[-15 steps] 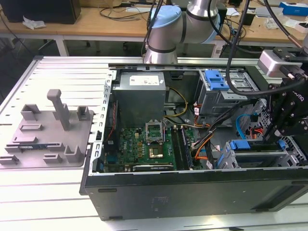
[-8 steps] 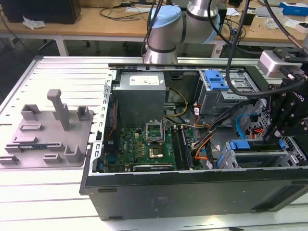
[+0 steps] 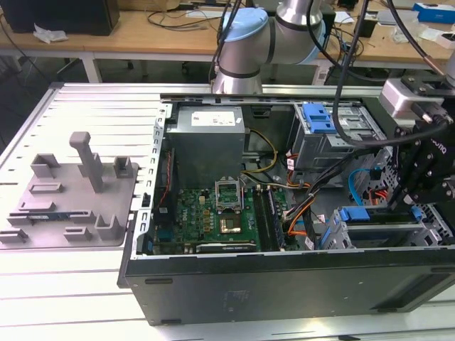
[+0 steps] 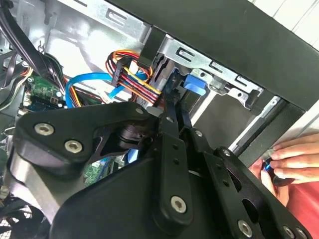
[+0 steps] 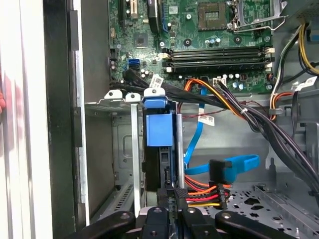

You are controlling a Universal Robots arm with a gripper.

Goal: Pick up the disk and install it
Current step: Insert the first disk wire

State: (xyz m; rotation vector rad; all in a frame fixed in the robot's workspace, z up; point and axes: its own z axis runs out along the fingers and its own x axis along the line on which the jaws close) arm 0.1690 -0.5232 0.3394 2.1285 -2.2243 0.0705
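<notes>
The disk (image 5: 158,130) stands on edge in the metal drive cage (image 5: 115,102) at the case's front corner, its blue plastic frame facing up the slot. In the exterior view its blue frame (image 3: 353,214) shows in the lower cage at the exterior view's right. My gripper (image 5: 173,191) is at the disk's rear end, its black fingers (image 4: 169,124) close together and shut on the disk's edge beside the blue tab (image 4: 194,84). In the exterior view the gripper (image 3: 407,202) hangs low inside the open computer case (image 3: 284,284).
Power and data cables (image 5: 204,191) run close beside the disk. The motherboard (image 3: 213,213) and grey power-supply box (image 3: 206,142) fill the case's middle. An upper cage with a blue latch (image 3: 318,117) stands behind. A person's hand (image 4: 291,154) rests outside the case wall. A grey fixture plate (image 3: 71,192) lies at the exterior view's left.
</notes>
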